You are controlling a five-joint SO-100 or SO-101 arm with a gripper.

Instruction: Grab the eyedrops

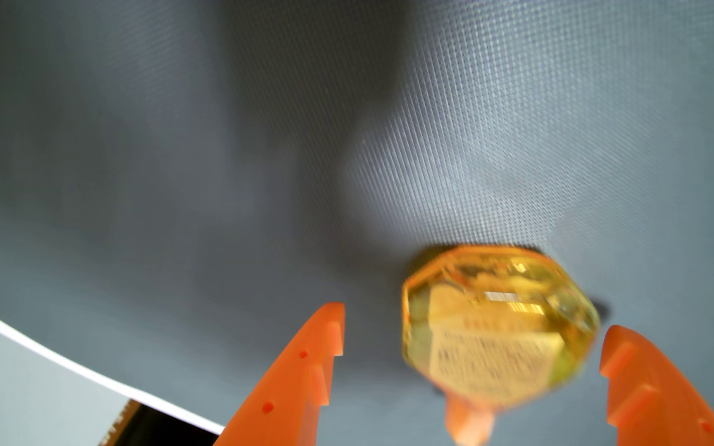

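1. My fingers (471, 339) are spread wide apart in the wrist view, one orange tip at the left and one at the right, neither touching anything.
2. The eyedrops bottle (499, 326) sits between them, nearer the right finger than the left. It is amber and faceted, with a pale printed label facing me and what looks like an orange cap pointing toward the bottom edge. The picture is blurred, so I cannot read the label.
3. It rests on a dark grey woven mat (261, 150) covering the worktop; the mat's white edge runs across the lower left corner.
4. I judge that I hold the gap this wide so that both tips can pass the bottle's broad body before I squeeze.
5. Because the bottle is off-centre, my right tip would likely meet it first and nudge it sideways; shifting right first seems wise.
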